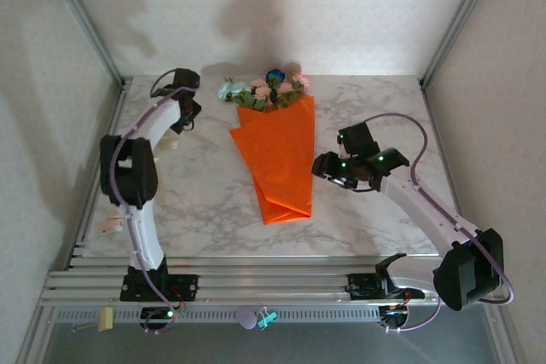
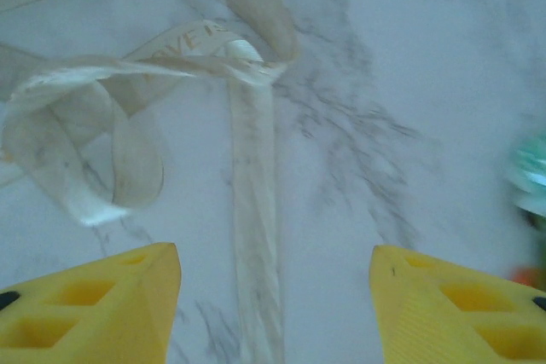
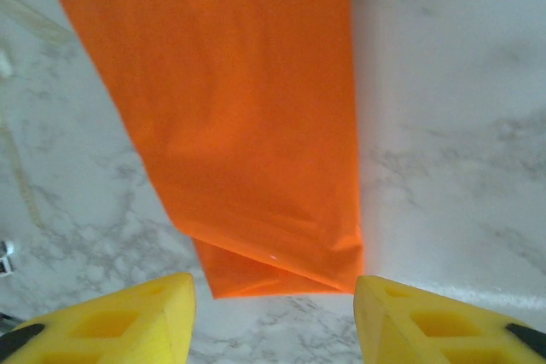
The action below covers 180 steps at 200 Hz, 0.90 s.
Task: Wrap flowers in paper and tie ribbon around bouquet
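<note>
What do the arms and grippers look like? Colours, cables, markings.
The left arm and right arm have white links, black joints, a lilac cable each. The left gripper and right gripper have yellow fingers with recessed pockets. Green lights at right wrist.

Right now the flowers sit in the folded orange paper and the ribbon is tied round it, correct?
Not tied. The flowers do sit in the folded orange paper, but the ribbon lies loose in a tangle on the marble table. The left wrist view shows it.
</note>
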Available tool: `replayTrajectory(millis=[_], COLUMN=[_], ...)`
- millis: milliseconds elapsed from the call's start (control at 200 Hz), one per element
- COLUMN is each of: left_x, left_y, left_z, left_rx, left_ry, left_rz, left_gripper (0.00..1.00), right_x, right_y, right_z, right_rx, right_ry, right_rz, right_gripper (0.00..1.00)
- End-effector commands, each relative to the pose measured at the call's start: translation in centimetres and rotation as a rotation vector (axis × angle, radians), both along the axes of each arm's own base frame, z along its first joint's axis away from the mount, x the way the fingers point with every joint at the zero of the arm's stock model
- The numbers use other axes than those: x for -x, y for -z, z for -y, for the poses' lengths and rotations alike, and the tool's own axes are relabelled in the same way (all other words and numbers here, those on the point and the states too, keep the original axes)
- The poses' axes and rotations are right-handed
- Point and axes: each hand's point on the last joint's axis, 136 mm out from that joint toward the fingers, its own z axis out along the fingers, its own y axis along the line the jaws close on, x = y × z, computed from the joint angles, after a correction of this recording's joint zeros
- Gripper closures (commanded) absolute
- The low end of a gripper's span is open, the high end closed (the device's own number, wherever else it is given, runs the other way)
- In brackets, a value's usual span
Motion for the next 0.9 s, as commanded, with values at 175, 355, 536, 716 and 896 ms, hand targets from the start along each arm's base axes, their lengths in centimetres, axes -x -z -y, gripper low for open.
replayTrajectory(millis=[175,355,536,716,896], left_x=[-1.4,-1.3,-0.7,-2.0,-2.4], left_y=[4.3,7.9,10.3,12.3,6.2], left_z=[-1.0,-0.9,-0.3,2.1,5.2], left_rx=[-0.088,-0.087,-0.054,0.076,0.156], left_ry=[-0.041,-0.044,-0.054,0.001,0.063], left_rz=[-0.148,-0.233,-0.264,-0.259,-0.111], left_gripper=[0.39,0.47,0.52,0.98,1.0], right_x=[1.5,2.2,2.0,2.1,1.8], right_y=[0.0,0.0,-0.1,-0.3,-0.4], right_z=[0.9,1.5,1.4,1.3,1.1], right_rx=[0.039,0.045,0.039,0.035,0.027], right_ry=[-0.007,0.005,0.011,0.009,0.003], right_rz=[-0.016,-0.016,-0.015,-0.015,-0.007], right_gripper=[0.47,0.48,0.48,0.49,0.5])
